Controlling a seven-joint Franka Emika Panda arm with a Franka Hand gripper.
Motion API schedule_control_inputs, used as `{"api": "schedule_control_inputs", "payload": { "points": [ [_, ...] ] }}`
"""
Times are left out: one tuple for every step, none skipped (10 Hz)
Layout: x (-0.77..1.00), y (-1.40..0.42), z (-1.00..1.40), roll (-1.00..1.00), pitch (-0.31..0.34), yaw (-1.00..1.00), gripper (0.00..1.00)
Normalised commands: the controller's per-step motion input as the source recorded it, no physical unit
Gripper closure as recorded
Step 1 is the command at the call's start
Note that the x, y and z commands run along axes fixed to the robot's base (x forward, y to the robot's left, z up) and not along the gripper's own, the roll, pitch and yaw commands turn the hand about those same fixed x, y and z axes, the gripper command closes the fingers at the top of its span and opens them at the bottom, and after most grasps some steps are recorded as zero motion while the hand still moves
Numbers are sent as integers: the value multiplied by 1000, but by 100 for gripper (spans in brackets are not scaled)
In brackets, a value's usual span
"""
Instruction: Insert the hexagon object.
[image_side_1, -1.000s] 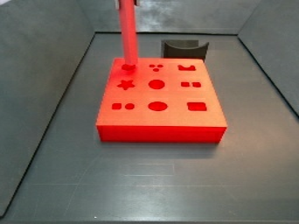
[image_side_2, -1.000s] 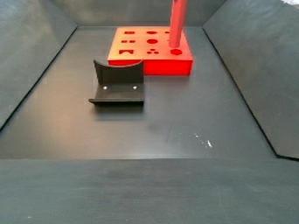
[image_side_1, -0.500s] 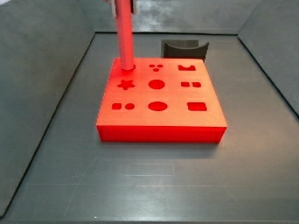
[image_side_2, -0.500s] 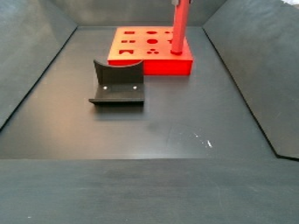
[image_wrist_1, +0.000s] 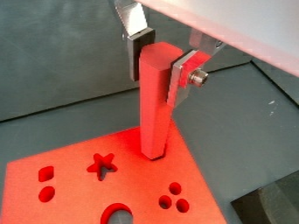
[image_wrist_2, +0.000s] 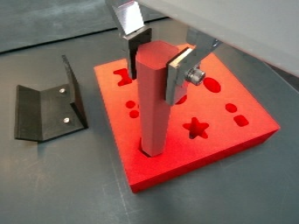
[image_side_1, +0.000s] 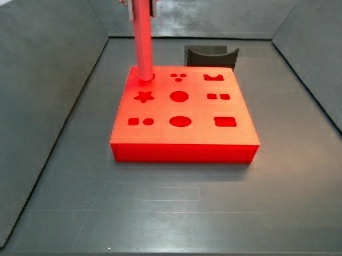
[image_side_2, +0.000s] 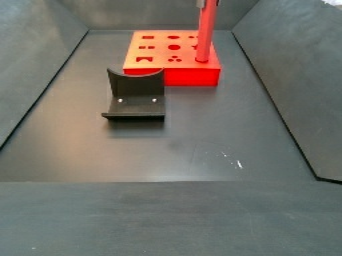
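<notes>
Above the red block (image_wrist_2: 198, 131), gripper (image_wrist_2: 162, 63) clamped on the upright red peg (image_wrist_2: 153, 105), tip resting on the rim of a corner hole; insertion under way, needing a small sideways shift to line up first.

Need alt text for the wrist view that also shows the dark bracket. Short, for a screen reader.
The gripper holds the hexagon object, a long red peg, upright by its top between two silver fingers, its lower end at the edge of a hole near a corner of the red block. The block's top shows other shaped holes, including a star. The fixture stands on the dark floor beside the block.
</notes>
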Motion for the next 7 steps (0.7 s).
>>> {"api": "schedule_control_inputs", "payload": {
  "points": [
    [191, 100, 0, 0, 76, 0, 100],
    [131, 0, 0, 4, 51, 0, 100],
    [111, -66, -20, 39, 46, 0, 100],
    [80, -140, -60, 107, 33, 0, 100],
    [0, -143, -49, 90, 17, 0, 100],
    [0, -143, -9, 67, 4, 0, 100],
    [0, 0, -80, 64, 0, 0, 100]
  ]
}}
